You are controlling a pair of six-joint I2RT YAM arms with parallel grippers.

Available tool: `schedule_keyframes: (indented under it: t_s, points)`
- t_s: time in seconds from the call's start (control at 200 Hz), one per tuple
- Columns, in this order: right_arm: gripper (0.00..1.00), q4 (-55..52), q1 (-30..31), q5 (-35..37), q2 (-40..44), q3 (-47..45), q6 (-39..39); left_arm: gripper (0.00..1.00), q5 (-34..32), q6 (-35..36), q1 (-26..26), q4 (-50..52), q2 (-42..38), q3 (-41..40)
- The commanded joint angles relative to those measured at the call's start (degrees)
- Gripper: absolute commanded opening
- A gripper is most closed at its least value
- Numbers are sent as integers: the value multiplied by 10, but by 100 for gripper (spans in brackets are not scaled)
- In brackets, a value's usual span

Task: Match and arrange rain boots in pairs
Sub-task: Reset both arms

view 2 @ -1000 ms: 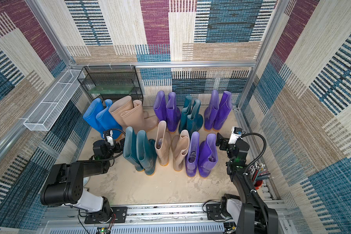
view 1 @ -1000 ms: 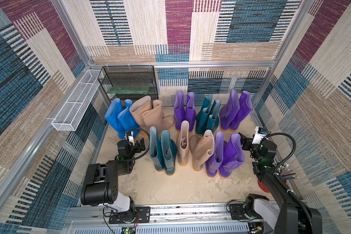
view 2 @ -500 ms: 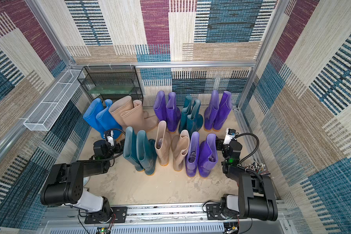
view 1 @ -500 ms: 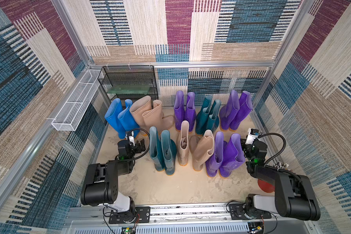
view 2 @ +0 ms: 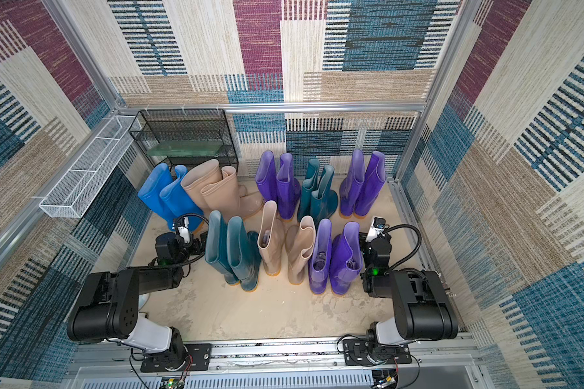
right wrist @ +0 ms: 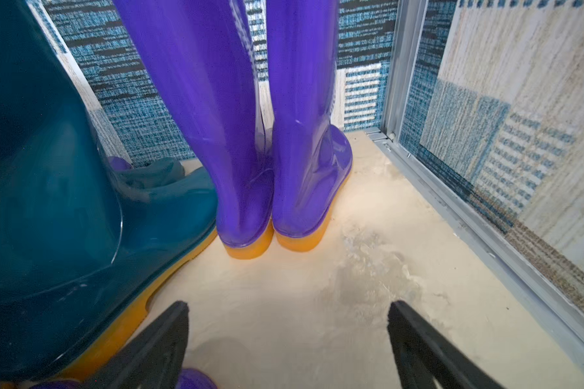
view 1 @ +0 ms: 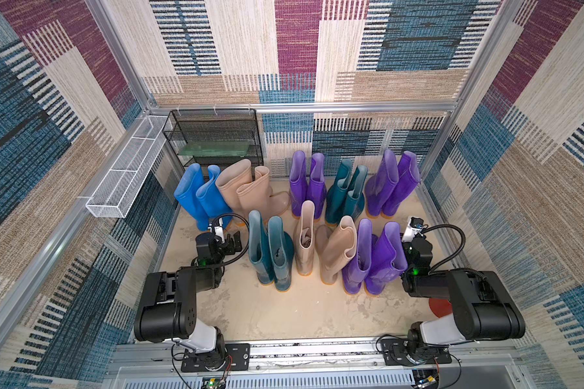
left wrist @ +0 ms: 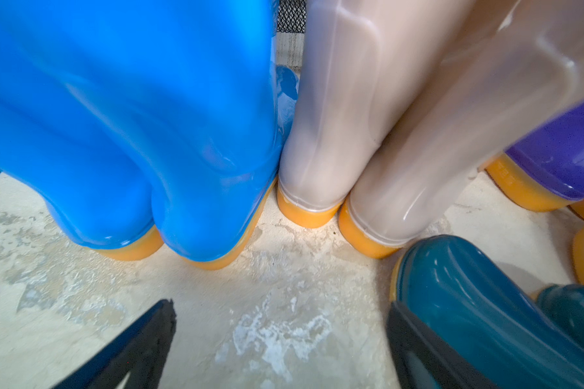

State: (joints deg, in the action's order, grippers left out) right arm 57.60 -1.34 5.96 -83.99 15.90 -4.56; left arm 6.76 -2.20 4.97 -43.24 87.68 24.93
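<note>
The rain boots stand in pairs in two rows. At the back are a blue pair [view 1: 199,198], a beige pair [view 1: 246,192], a purple pair [view 1: 305,182], a teal pair [view 1: 346,192] and another purple pair [view 1: 391,185]. In front are a teal pair [view 1: 270,249], a beige pair [view 1: 321,242] and a purple pair [view 1: 375,259]. My left gripper [left wrist: 280,304] is open and empty, low over the floor between the blue heels [left wrist: 132,118] and a front teal boot [left wrist: 486,303]. My right gripper [right wrist: 288,304] is open and empty, facing the back right purple pair [right wrist: 250,134].
A black mesh rack [view 1: 216,134] stands in the back left corner. A white wire basket [view 1: 129,171] hangs on the left wall. The metal frame rail [right wrist: 452,202] runs close along the right gripper's side. A red cup stands by the right arm's base.
The right arm has folded down and back, bringing its gripper low beside the front purple pair. The left arm and all the boots have stayed put.
</note>
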Motion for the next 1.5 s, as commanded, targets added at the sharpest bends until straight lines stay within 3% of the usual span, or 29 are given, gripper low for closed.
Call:
schedule_keyframes:
  t_s: [0.0,0.321,1.492]
  points:
    - [95,20,0,36,0,4,-5,100,6,11,0,-6,-1,3]
    - [95,12,20,68,-5,11,8,100,5,11,-1,-4,0,4]
    - [95,15,19,66,-2,8,8,100,13,25,-9,16,6,18]
